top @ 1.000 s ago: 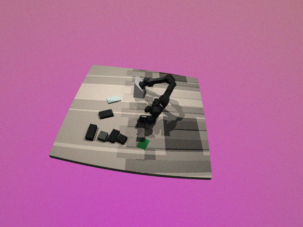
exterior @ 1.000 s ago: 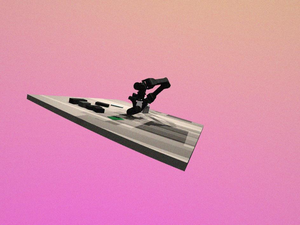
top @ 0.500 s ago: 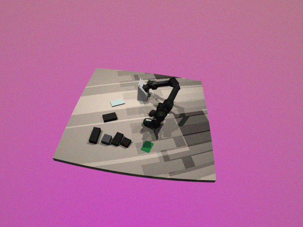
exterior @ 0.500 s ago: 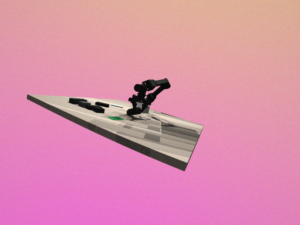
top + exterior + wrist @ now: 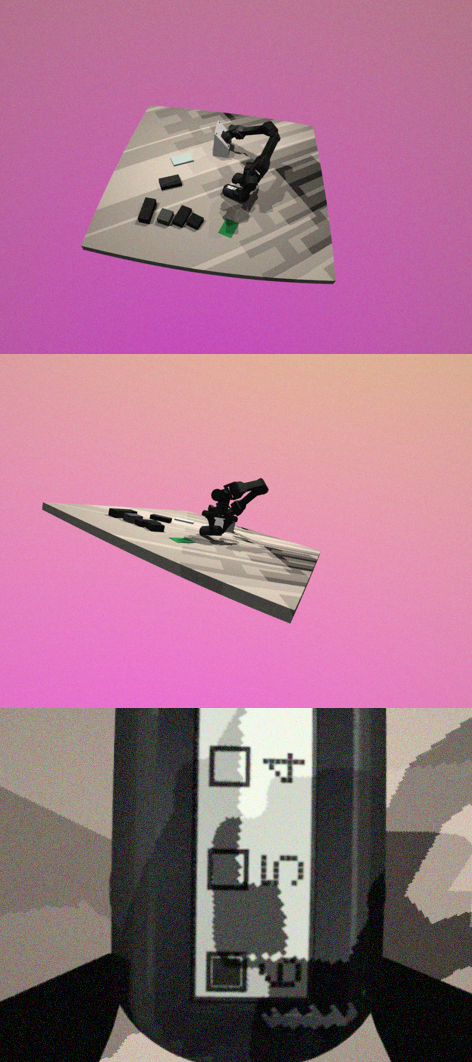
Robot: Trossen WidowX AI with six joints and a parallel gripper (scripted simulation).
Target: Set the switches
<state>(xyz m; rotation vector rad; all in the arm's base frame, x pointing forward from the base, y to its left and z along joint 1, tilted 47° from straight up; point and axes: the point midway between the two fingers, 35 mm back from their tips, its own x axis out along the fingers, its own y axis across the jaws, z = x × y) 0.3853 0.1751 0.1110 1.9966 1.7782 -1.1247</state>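
The dark grey controller unit [image 5: 235, 193] [image 5: 210, 530] [image 5: 155, 918] is held tilted near the bench, its underside turned to the wrist camera. My gripper [image 5: 247, 187] [image 5: 244, 970] is shut on the unit, one black finger against each long side. In the wrist view the white label [image 5: 297, 923] shows square 4 [image 5: 229, 766] empty, square 5 [image 5: 228, 869] empty and square 6 [image 5: 226, 972] filled, partly under shadow. Squares 1 to 3 are outside the wrist view. The rocker switches are hidden. Whether the unit touches the bench I cannot tell.
A green square [image 5: 225, 231] [image 5: 179, 540] lies close by. Several dark blocks [image 5: 147, 210] [image 5: 122, 512] stand left, with another black block [image 5: 170, 182] [image 5: 160, 518] and a pale plate [image 5: 182, 158] [image 5: 184, 520] behind. A slanted grey stand [image 5: 220, 149] is near the arm's base.
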